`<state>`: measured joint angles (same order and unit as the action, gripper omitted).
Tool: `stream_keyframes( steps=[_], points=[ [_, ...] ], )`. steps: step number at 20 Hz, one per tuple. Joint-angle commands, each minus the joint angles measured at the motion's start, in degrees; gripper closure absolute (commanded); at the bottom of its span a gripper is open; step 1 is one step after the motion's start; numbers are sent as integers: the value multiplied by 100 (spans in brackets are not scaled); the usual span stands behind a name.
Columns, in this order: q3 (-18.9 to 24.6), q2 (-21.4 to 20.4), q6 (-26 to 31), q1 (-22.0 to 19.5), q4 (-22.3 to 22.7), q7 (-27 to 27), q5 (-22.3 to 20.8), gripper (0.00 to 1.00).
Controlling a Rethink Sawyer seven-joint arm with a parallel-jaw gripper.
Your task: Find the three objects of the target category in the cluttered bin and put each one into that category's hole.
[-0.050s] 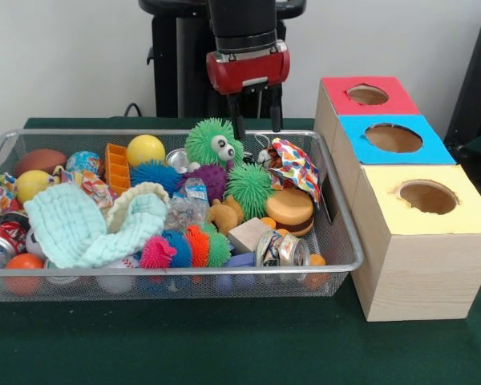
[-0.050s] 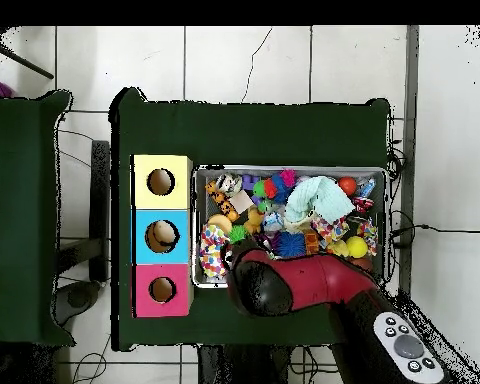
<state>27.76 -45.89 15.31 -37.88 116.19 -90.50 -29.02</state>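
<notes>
1. Clutter fills the wire mesh bin (image 1: pixel 337 241) so thickly that many items show only in part: a crushed can (image 1: pixel 280 249) sits low at the front rim, and a folded mint cloth (image 1: pixel 88 228) covers whatever lies under it.
2. From overhead, the red arm (image 2: pixel 304 285) blocks the bin's near edge and hides the gripper.
3. In the front view the gripper (image 1: pixel 256 112) hangs above the bin's back rim, its two fingers (image 1: pixel 237 116) spread apart with nothing between them, just behind the green spiky ball with eyes (image 1: pixel 212 143).
4. Bare green table (image 1: pixel 224 345) lies in front of the bin.
5. Beside the bin stands a wooden box (image 1: pixel 417 273) with red (image 1: pixel 367 95), blue (image 1: pixel 394 137) and yellow (image 1: pixel 427 196) holes; from overhead the blue one seems to hold something pale.
</notes>
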Motion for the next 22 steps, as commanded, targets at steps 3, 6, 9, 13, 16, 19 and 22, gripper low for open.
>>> stream_keyframes(
  steps=[3, 6, 9, 13, 16, 19, 22],
  points=[
    [-81, 337, 769, 20, -1006, -190, 158, 0],
    [-61, 519, 727, -77, -1114, -121, 107, 0],
    [-42, 654, 604, -191, -1181, -83, 47, 0],
    [-130, 844, 475, -175, -1322, -147, -34, 0],
    [-364, 976, 391, -12, -1479, -321, -104, 0],
    [-419, 1105, 261, -4, -1529, -344, -149, 0],
    [-546, 1172, 151, 81, -1559, -431, -193, 0]
  ],
)
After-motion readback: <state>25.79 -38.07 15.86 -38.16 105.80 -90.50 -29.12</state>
